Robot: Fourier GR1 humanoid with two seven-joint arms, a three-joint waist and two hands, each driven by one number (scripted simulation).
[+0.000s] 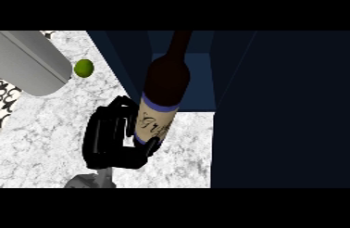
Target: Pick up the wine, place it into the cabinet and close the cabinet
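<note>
Scene is reading as a home kitchen. Marbled white counter (41, 143) is running across the 7-to-9 o'clock side. A dark navy cabinet (280, 106) is taking up the 3 o'clock side, its compartment standing open toward 12. A lime (83, 68) is sitting on the stone at 10 o'clock, just beside a grey rounded vessel (31, 60), type unclear. Black-and-white patterned tile (7, 99) is showing at the 9 o'clock edge. A wine bottle (164, 88) is showing at centre, neck pointing to 12.
</note>
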